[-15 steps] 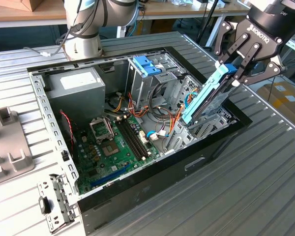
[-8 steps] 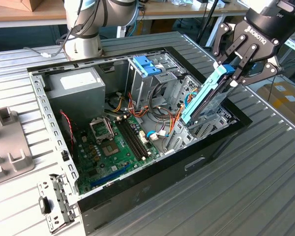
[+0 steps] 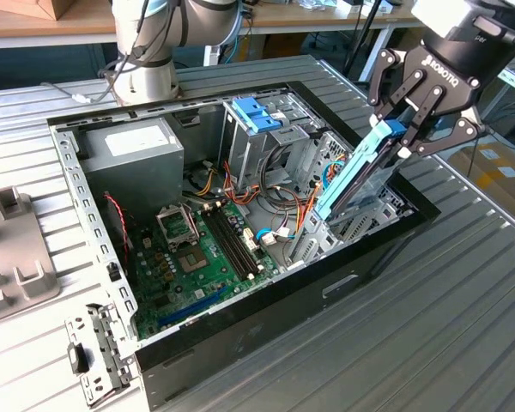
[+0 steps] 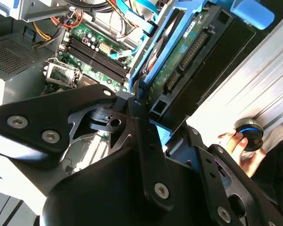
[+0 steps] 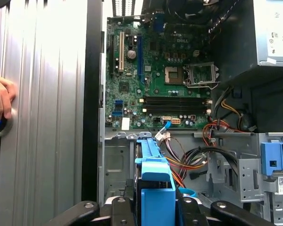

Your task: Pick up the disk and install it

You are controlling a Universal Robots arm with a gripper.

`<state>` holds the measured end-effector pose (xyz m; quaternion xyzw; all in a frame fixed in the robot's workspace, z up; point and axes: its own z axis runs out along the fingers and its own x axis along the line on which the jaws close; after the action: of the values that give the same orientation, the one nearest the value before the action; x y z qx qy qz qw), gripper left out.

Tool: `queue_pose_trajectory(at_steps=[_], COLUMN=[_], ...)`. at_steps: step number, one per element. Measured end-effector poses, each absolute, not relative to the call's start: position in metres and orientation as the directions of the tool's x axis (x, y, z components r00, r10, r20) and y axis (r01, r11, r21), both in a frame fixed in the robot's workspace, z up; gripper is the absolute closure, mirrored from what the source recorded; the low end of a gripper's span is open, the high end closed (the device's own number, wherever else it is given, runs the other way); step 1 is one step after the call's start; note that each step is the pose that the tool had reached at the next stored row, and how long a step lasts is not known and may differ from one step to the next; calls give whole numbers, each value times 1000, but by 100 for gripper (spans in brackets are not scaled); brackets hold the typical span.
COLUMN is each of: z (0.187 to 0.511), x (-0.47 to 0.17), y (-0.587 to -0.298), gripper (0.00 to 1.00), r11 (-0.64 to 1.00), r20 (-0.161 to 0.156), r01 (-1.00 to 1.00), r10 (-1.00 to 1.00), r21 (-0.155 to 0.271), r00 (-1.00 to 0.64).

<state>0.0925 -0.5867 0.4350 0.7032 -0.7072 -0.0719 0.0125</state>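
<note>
1. Where the open case [image 3: 257, 322] starts at the exterior view's left, a grey metal box [image 3: 133, 154] adjoins the green board [image 3: 197, 257].
2. Further right, the disk [image 3: 354, 182], a flat dark slab framed in blue plastic, leans into the case: picked up, not yet seated.
3. The gripper [image 3: 401, 137] clamps its upper end.

disk [image 5: 155, 188]: blue carrier between fingers [image 5: 191, 212] | motherboard [image 5: 160, 75]: beyond it, inside open case [image 5: 92, 94] | hand [image 5: 0, 99]: on ribbed table [image 5: 47, 70]

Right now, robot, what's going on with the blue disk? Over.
Gripper shut on the disk, at its upper end. Disk tilted, lower end down inside the computer case. Orange cables close beside that lower end.
</note>
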Motion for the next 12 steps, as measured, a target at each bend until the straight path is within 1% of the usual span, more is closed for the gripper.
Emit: queue_pose_trajectory(at_steps=[12], z=[424], x=[93], y=[-587], gripper=[63], r11=[1], r20=[-83], r01=[-993], r10=[-996], r21=[119], r00=[-11])
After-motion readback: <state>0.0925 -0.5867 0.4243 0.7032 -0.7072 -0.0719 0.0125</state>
